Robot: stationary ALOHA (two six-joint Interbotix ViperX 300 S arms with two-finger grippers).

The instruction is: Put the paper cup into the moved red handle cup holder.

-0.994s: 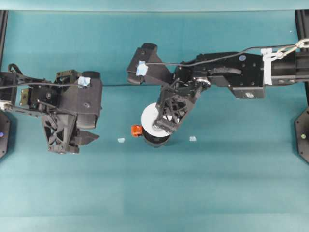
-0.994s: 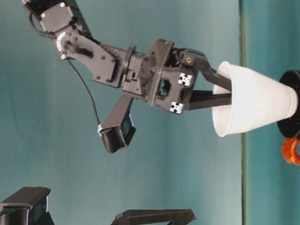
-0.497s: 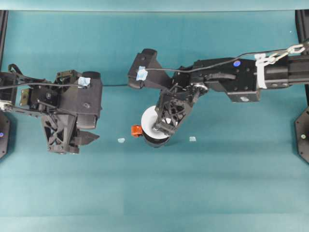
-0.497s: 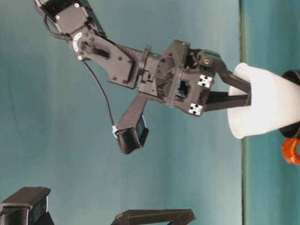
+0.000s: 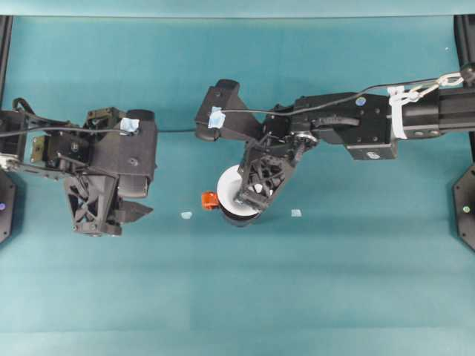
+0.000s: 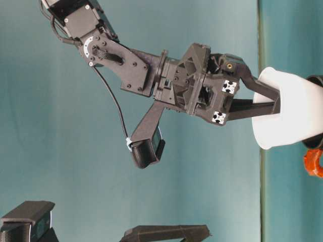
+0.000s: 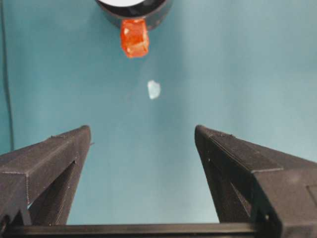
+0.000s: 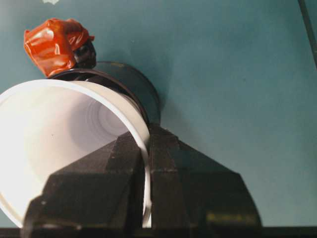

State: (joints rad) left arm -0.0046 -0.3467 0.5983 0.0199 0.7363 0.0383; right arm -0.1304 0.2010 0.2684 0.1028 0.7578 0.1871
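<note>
The white paper cup (image 5: pixel 228 184) stands tilted with its base down inside the glossy black red handle cup holder (image 5: pixel 239 217), near the table's middle. The holder's orange-red handle (image 5: pixel 210 199) points toward the left arm. My right gripper (image 5: pixel 249 199) is shut on the cup's rim, one finger inside and one outside, as the right wrist view shows at the gripper (image 8: pixel 147 148), cup (image 8: pixel 54 134) and holder (image 8: pixel 136 84). From table level, the cup (image 6: pixel 295 113) sits partly sunk in the holder (image 6: pixel 317 81). My left gripper (image 5: pixel 142 208) hangs open well apart, facing the handle (image 7: pixel 134 37).
Two tiny pale scraps lie on the teal table, one (image 5: pixel 186 215) between the left gripper and the holder, the other (image 5: pixel 296 213) to the holder's right. Black frame posts (image 5: pixel 465 200) stand at the table's side edges.
The right gripper has lowered the paper cup further into the black holder, the arm shifting slightly left. The left arm has not moved.
</note>
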